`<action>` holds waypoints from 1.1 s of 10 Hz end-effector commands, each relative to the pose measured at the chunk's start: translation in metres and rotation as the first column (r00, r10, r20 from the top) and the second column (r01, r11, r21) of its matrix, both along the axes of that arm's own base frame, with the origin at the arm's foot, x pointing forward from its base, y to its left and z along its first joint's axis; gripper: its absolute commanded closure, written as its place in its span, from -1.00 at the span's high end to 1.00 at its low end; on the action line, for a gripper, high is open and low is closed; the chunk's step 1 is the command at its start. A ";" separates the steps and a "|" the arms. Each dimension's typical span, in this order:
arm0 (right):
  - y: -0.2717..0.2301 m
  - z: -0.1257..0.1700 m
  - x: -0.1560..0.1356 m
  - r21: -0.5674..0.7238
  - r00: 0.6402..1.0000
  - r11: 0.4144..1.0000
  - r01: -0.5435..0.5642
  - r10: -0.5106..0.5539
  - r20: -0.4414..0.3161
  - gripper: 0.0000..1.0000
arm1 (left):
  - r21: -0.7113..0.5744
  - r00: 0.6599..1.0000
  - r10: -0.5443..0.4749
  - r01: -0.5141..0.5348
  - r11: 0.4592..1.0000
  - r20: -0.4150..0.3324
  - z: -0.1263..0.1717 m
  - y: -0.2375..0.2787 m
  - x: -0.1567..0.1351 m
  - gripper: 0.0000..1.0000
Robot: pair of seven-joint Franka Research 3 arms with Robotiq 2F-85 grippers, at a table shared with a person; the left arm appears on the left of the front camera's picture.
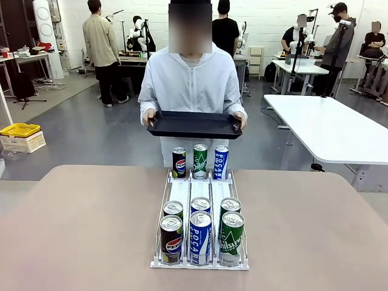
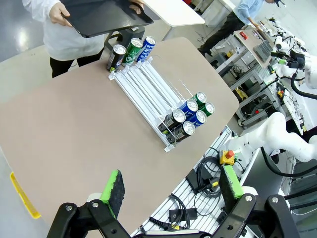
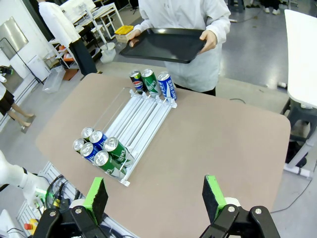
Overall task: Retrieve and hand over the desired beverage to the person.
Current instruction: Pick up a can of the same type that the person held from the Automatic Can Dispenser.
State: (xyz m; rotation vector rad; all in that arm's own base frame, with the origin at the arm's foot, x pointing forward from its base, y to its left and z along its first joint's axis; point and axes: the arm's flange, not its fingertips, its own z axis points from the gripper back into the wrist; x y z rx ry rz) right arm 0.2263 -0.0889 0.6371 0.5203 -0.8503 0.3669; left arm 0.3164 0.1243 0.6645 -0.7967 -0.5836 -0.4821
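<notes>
The cans [image 1: 200, 237] all stand in the rack [image 1: 180, 191] at the middle of the desk [image 1: 85, 230]. Three are in a row at the far end, nearest the person. Six are bunched in two rows at your near end. None appears to be out of the rack or in a grip.

You can't tell from these views which drink is wanted, since nothing marks one out. The person [image 1: 191, 85] stands at the far edge holding a black tray [image 1: 195, 130] level in both hands, just beyond the far row. That is probably where the can should land.

Your left pincer [image 2: 172, 184] hangs high over the desk's near edge, jaws wide apart and empty. Your right pincer [image 3: 155, 196] is the same, with nothing between its pads and well above the cans.

I'd judge the task is at its very start. Choosing a can, gripping it, lifting it out and carrying it to the tray are all left.
</notes>
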 end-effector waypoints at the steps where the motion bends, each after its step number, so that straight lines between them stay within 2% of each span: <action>1: -0.001 0.000 0.001 0.004 1.000 1.000 0.002 -0.002 0.000 1.00 | -0.004 1.000 -0.017 0.017 1.000 0.021 0.002 0.002 0.001 1.00; 2: -0.001 0.000 0.001 0.004 1.000 1.000 0.002 -0.002 0.000 1.00 | 0.000 1.000 0.000 0.000 1.000 0.000 0.000 0.000 0.000 1.00; 3: -0.001 0.000 0.001 0.004 1.000 1.000 0.002 -0.002 0.000 1.00 | 0.128 0.998 -0.069 0.070 0.989 -0.014 0.006 -0.046 0.007 1.00; 4: -0.001 0.000 0.001 0.004 1.000 1.000 0.002 -0.002 0.000 1.00 | 0.283 0.983 -0.176 0.181 0.942 -0.043 0.007 -0.102 0.011 1.00; 5: -0.001 0.000 0.001 0.004 1.000 1.000 0.002 -0.002 0.000 1.00 | 0.455 0.956 -0.261 0.294 0.841 -0.135 -0.004 -0.172 0.015 1.00; 6: -0.001 0.000 0.001 0.004 1.000 1.000 0.002 -0.002 0.000 1.00 | 0.557 0.938 -0.256 0.344 0.756 -0.232 -0.018 -0.231 0.019 1.00; 7: -0.001 0.000 0.001 0.004 1.000 1.000 0.002 -0.002 0.000 1.00 | 0.606 0.915 -0.213 0.389 0.694 -0.343 -0.035 -0.280 0.023 1.00; 8: -0.001 0.000 0.001 0.004 1.000 1.000 0.002 -0.002 0.000 1.00 | 0.601 0.907 -0.118 0.360 0.713 -0.403 -0.051 -0.321 0.023 1.00; 9: -0.001 0.000 0.001 0.004 1.000 1.000 0.002 -0.002 0.000 1.00 | 0.589 0.925 0.072 0.175 0.789 -0.372 -0.066 -0.358 0.022 1.00; 10: -0.001 0.000 0.001 0.004 1.000 1.000 0.002 -0.002 0.000 1.00 | 0.613 0.923 0.257 -0.029 0.790 -0.288 -0.078 -0.379 0.021 1.00; 11: -0.001 0.000 0.001 0.004 1.000 1.000 0.002 -0.002 0.000 1.00 | 0.626 0.903 0.362 -0.146 0.766 -0.232 -0.090 -0.394 0.022 1.00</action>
